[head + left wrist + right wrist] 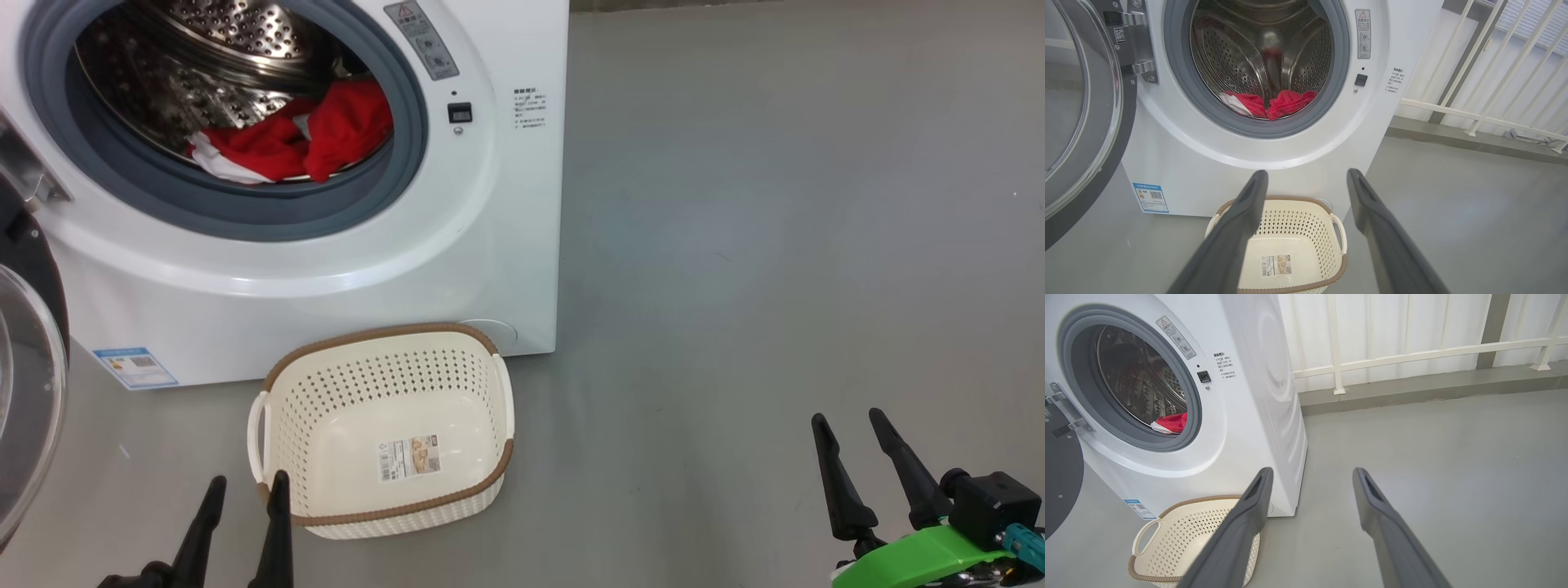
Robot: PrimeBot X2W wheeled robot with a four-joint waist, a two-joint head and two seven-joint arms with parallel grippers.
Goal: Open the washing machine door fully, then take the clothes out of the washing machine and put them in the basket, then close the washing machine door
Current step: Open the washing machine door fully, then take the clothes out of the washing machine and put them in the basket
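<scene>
The washing machine stands on the grey floor with its round mouth facing the robot. Its door is swung wide to the robot's left on its hinge, the glass bowl bulging out from the black rim, well clear of the opening. The clothes lie inside the steel drum, low and towards the front, just behind the grey gasket. The red bundle stretches crosswise along the drum's bottom, with a white part at its left end and the thicker red heap at its right.

The basket sits upright on the floor just in front of the machine's base, mouth up, with nothing in it but the sticker on its bottom. Its long axis runs roughly parallel to the machine's front, slightly skewed, with a handle at each short end.

The left claw is released, fingers spread and holding nothing, pointing towards the machine near the basket's near left corner. The right claw is likewise released and holds nothing, well apart from the basket on the right, over bare floor, fingers pointing forward and leaning slightly left. A white railing runs behind the machine
</scene>
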